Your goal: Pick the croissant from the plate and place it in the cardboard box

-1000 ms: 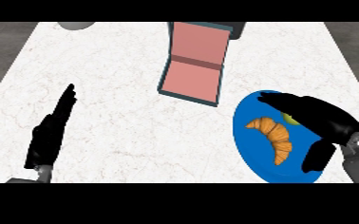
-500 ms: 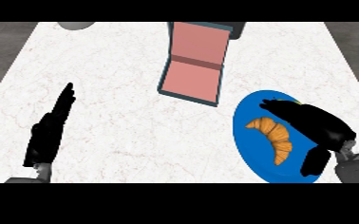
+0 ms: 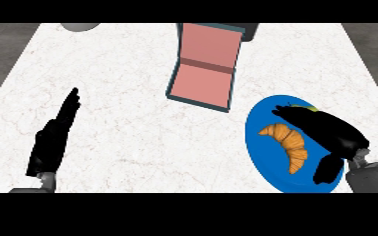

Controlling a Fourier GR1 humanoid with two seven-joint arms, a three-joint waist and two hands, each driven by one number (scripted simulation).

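Note:
An orange croissant lies on a blue plate at the lower right of the counter. My right hand hovers over the plate's right half, just right of the croissant, with fingers stretched toward the plate's far rim and thumb hanging down near the front rim; it holds nothing. The cardboard box lies open with a pink inside, its lid tipped back, up and left of the plate. My left hand rests open at the lower left, fingers straight and pointing away.
A grey round object shows at the counter's far left edge. A small yellow-green thing peeks out at the plate's far rim behind my right hand. White marbled counter stretches between the hands.
My right hand has moved down and slightly inward over the plate, closer beside the croissant. The croissant, box and left hand have not moved.

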